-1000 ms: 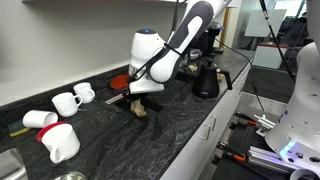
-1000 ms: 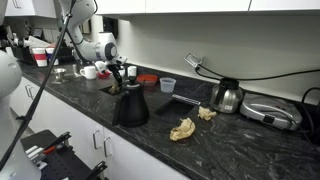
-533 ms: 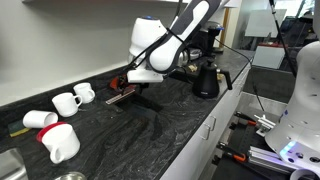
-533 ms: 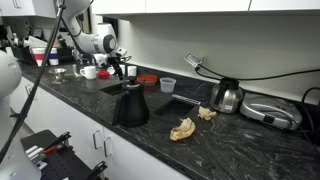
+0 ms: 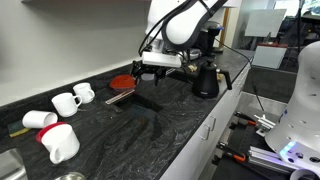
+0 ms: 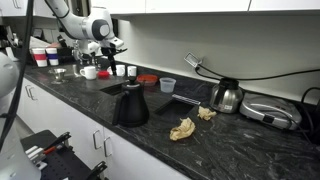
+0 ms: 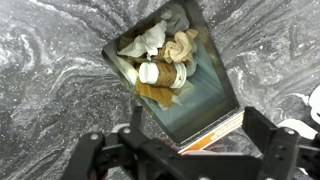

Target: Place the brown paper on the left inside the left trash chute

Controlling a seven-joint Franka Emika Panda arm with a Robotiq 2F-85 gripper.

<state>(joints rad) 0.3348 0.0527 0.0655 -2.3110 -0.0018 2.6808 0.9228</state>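
Brown paper inside trash chute

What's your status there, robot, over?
Pincer open, empty, above chute. Brown paper lying inside, among other trash. Nothing over the opening.

light: even indoor, bright | glare: glossy countertop | sharpness: low-resolution, soft

White robot arm, rounded glossy segments, black joints; black gripper with chunky jointed fingers.
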